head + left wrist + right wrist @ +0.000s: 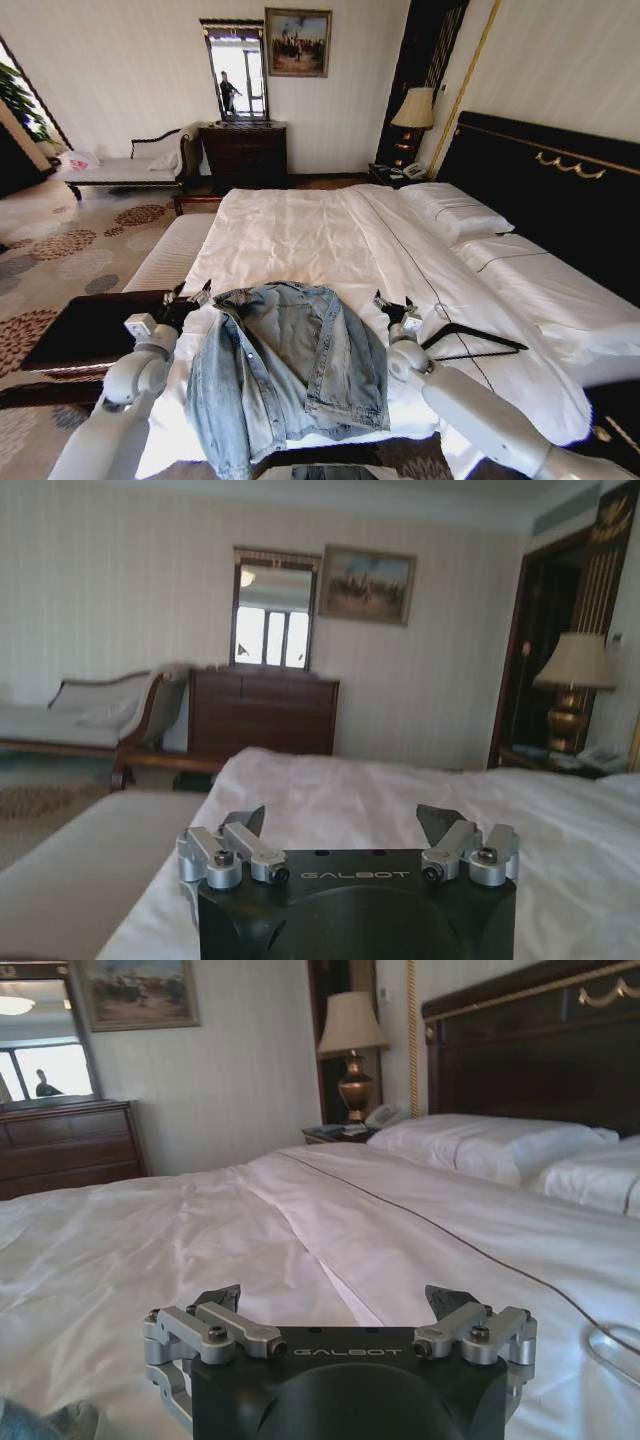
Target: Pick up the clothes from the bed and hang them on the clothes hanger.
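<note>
Both claws are sitting spread wide with nothing in them. The left claw (pixel 188 297) hovers right at the jacket's left shoulder by the bed's near-left edge; the right claw (pixel 396 306) is just off the jacket's other side, between it and the hanger. The wrist views confirm it: left claw (pixel 343 825) and right claw (pixel 340 1302) each show a big gap between the fingers, only white sheet beyond.

The denim jacket (pixel 285 365) lies flat at the foot of the bed (pixel 300 235), its lower end drooping over the near edge. From the head cam you get the black clothes hanger (pixel 475 343) lying on the sheet just right of the right claw; the right wrist cam only catches a thin loop of wire (pixel 612 1344) at its edge, plus a scrap of denim (pixel 45 1423) in the corner.

Loads of open sheet ahead of both claws, up to the pillows (pixel 455 212) and the headboard (pixel 560 190).
</note>
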Tool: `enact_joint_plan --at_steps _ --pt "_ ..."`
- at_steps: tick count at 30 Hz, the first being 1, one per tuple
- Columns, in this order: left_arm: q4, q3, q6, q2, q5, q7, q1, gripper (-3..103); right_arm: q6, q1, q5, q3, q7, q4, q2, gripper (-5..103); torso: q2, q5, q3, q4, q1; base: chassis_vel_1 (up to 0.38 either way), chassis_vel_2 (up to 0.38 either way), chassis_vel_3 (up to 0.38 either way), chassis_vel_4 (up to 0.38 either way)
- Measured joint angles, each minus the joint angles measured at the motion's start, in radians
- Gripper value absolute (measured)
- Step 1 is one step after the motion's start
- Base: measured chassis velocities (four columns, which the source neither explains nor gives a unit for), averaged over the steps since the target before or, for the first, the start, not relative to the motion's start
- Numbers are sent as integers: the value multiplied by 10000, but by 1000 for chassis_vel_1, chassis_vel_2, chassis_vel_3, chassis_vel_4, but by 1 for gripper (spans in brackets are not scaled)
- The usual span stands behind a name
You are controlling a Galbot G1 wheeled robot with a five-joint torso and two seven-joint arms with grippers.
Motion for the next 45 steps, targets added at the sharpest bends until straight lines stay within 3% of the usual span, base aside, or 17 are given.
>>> enact_joint_plan --at_steps 4,10,13,15,16,18,19,22,25,26,28,30,31,33,36,42,45 --pt "-1174 -319 -327 -135 255 -97 59 100 3 -22 1091 662 74 -84 -16 100 0 5 0 0 3 0 0 0 0" --pt "-873 -911 -547 -446 806 -115 603 100 0 -548 1220 1746 -4 -58 -353 100 0 1 -1 -6 2 0 0 0 0" --pt "-232 -1486 -1185 -971 1531 -22 1285 100 488 -878 418 2042 -1119 -221 -756 100 0 2 -1 2 2 0 0 0 0" --pt "40 -1787 -1436 -1376 1330 58 1585 100 1381 -1187 -311 2257 -2413 -236 -1052 100 0 -2 -1 1 2 0 0 0 0" --pt "40 -1787 -1436 -1376 1330 58 1585 100 1381 -1187 -311 2257 -2413 -236 -1052 100 0 -2 -1 1 2 0 0 0 0" --pt "353 -2155 -1698 -1853 993 186 1782 100 2664 -1580 -1234 2699 -3710 -41 -1160 100 0 2 -1 -2 2 0 0 0 0" --pt "473 -2284 -1855 -2012 925 254 1850 100 2973 -1858 -1586 3069 -4210 194 -1167 100 0 3 0 0 2 0 0 0 0" --pt "575 -2382 -2157 -2194 853 351 1961 100 3224 -2522 -2193 3767 -4663 714 -1144 100 0 1 -1 3 1 0 0 0 0" --pt "383 -2352 -3168 -2385 629 369 2167 100 3255 -3987 -3381 5154 -4832 1533 -840 100 0 -5 -2 2 2 0 0 0 0" --pt "383 -2352 -3168 -2385 629 369 2167 100 3255 -3987 -3381 5154 -4832 1533 -840 100 0 -5 -2 2 2 0 0 0 0" --pt "-29 -2165 -3672 -2372 476 370 2382 100 3289 -5187 -4452 6389 -5023 1926 -283 100 0 4 -2 -4 1 0 0 0 0" --pt "-305 -1940 -3717 -2184 534 369 2456 100 3557 -5897 -5499 7275 -5333 1991 303 100 1 2 -2 -5 -1 0 0 0 0" --pt "-305 -1940 -3717 -2184 534 369 2456 100 3557 -5897 -5499 7275 -5333 1991 303 100 1 2 -2 -5 -1 0 0 0 0" --pt "-629 -1653 -3371 -1768 609 330 2457 100 4118 -6264 -6605 8037 -5818 1813 952 100 1 1 -3 -6 -3 0 0 0 0" --pt "-1042 -1506 -2801 -1242 591 329 2523 100 4599 -6233 -7263 8496 -6581 1481 1625 100 1 1 0 -7 0 0 0 0 0" --pt "-1431 -1740 -2631 -1123 373 359 3116 100 4542 -5625 -7051 8021 -6736 1051 1913 100 0 3 1 6 1 0 0 0 0" --pt "-1462 -1890 -2712 -1092 380 399 3436 100 4465 -5460 -6837 7864 -6731 954 1994 100 0 0 0 0 1 0 0 0 0"
